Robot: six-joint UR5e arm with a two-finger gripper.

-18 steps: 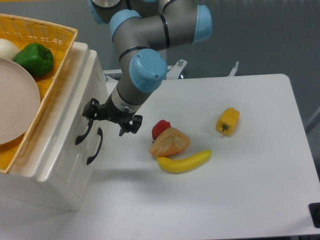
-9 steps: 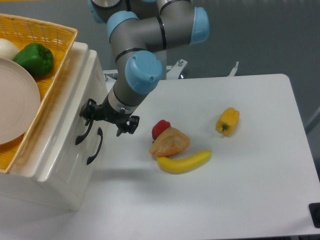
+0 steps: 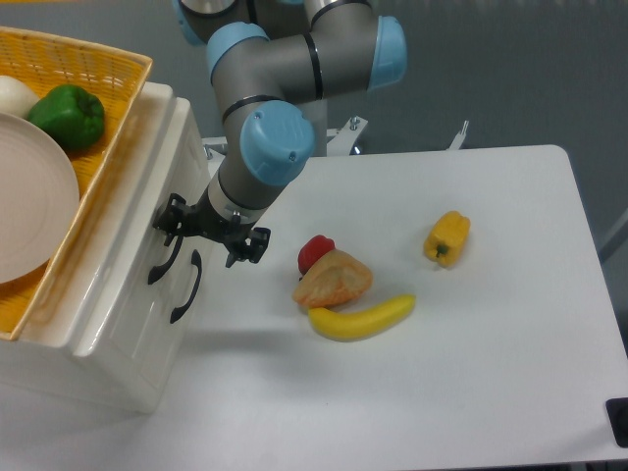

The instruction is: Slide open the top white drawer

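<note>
The white cabinet stands at the left with two drawer fronts facing right. The top white drawer (image 3: 132, 304) sits flush with the cabinet, its curved black handle (image 3: 161, 261) just left of the lower drawer's identical handle (image 3: 185, 287). My gripper (image 3: 208, 240) hovers right at the cabinet front, open. One black fingertip (image 3: 171, 222) is close to the upper end of the top handle, while the other fingertip (image 3: 249, 249) hangs over the table. Nothing is held between them. Whether the near finger touches the handle cannot be told.
A yellow woven basket (image 3: 108, 74) on the cabinet holds a green pepper (image 3: 67, 115) and a white plate (image 3: 29, 206). On the table lie a red pepper (image 3: 314, 250), a pastry (image 3: 334, 280), a banana (image 3: 361, 318) and a yellow pepper (image 3: 447, 237).
My gripper has shifted slightly left, closer to the cabinet front and the top handle. The drawer has not moved.
</note>
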